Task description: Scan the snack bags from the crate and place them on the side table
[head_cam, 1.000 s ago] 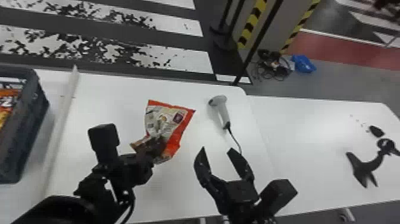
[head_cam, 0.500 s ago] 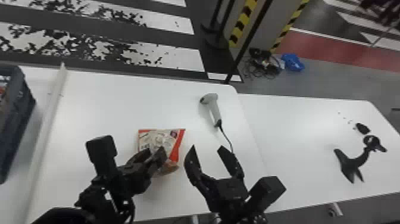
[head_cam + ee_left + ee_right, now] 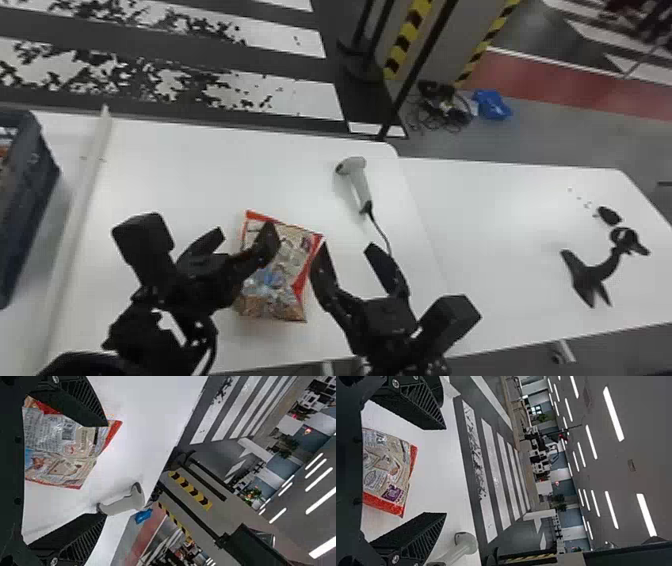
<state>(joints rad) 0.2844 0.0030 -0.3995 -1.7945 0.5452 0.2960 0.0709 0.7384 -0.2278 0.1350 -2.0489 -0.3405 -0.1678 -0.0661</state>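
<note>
Left gripper (image 3: 246,229) is wide open, empty, one finger over the snack bag (image 3: 290,260). Right gripper (image 3: 345,247) is wide open too, empty, at the bag's right edge. Bag lies on the desk (image 3: 215,170); likely light, soft, slippery, contents crushable. Best grip: sealed edge, gently. Scanner (image 3: 358,182) lies farther right.

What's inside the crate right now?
A sliver of something orange, too little to identify, shows inside the crate; its side and the head view's edge hide the rest.
</note>
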